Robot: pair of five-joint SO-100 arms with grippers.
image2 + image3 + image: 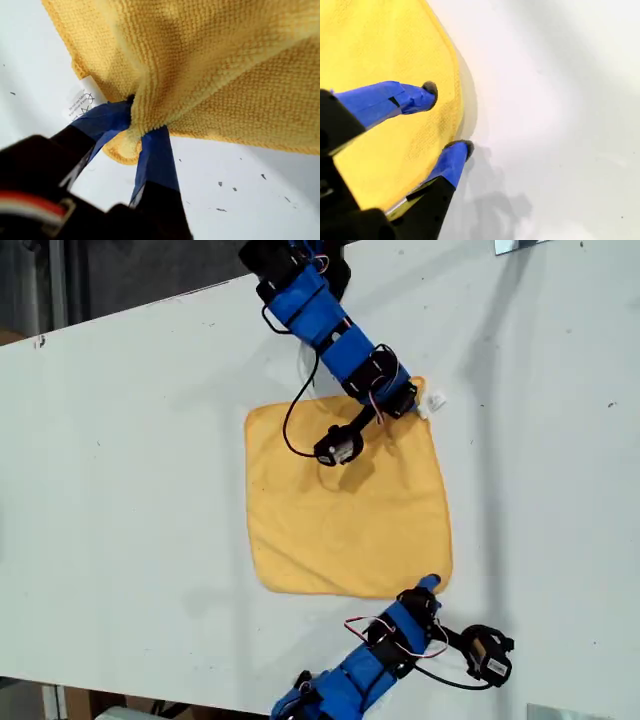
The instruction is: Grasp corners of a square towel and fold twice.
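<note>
The yellow-orange towel [345,500] lies spread flat on the white table [110,500]. At its corner with the white tag [435,400], toward the exterior view's top right, my first gripper [410,400] is shut on the towel. In the first wrist view the blue fingers [155,155] of my first gripper [137,125] pinch a bunched fold of towel [210,60] beside the tag [80,102]. My second gripper [430,585] stands open at the corner toward the exterior view's bottom right. In the second wrist view, that gripper [447,118] has one finger over the towel [375,50] and the other at its edge.
Both blue arms reach in from the table's far and near edges in the exterior view. A black cable loops over the towel near the first arm's camera [338,447]. Bare white tabletop surrounds the towel on the exterior view's left and right.
</note>
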